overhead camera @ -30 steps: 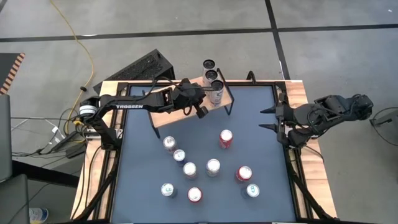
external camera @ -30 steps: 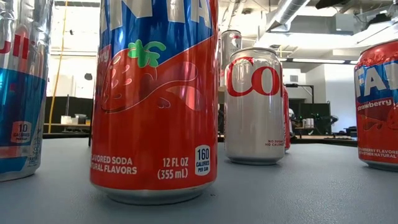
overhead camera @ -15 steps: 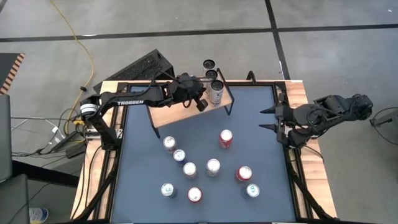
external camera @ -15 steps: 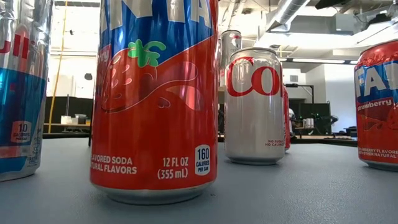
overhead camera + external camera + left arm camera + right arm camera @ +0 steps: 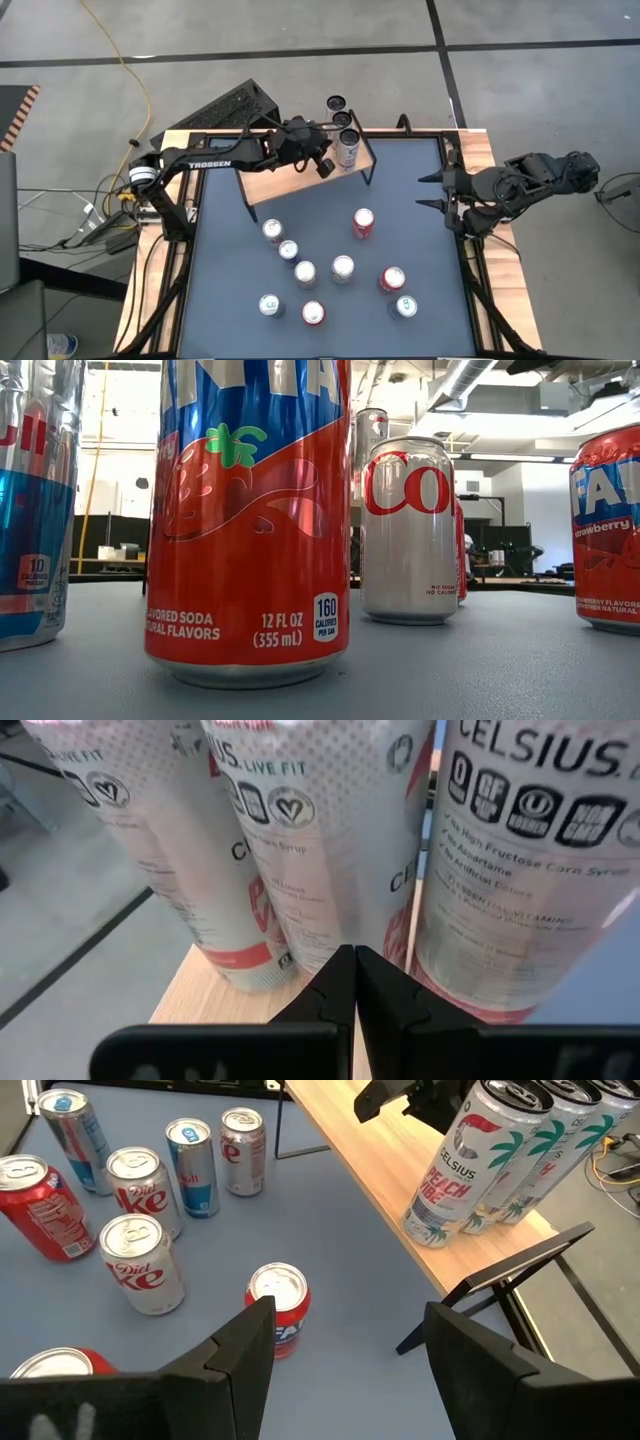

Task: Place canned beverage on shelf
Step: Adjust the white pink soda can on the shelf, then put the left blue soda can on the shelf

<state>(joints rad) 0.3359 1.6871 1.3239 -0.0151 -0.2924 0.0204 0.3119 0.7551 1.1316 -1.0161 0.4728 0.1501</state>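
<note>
- My left gripper point(image 5: 354, 982) sits over the shelf point(image 5: 275, 180), fingers pressed together and holding nothing, just beside the row of Celsius cans point(image 5: 347, 150).
- Three Celsius cans stand at the shelf's right end, so I judge three placements done; most of the board is bare.
- Nine cans wait on the table mat point(image 5: 220, 260), a Diet Coke can nearest the shelf.
- My right gripper point(image 5: 345, 1355) waits, spread wide and empty, at the table's right edge; nothing blocks the shelf.
</note>
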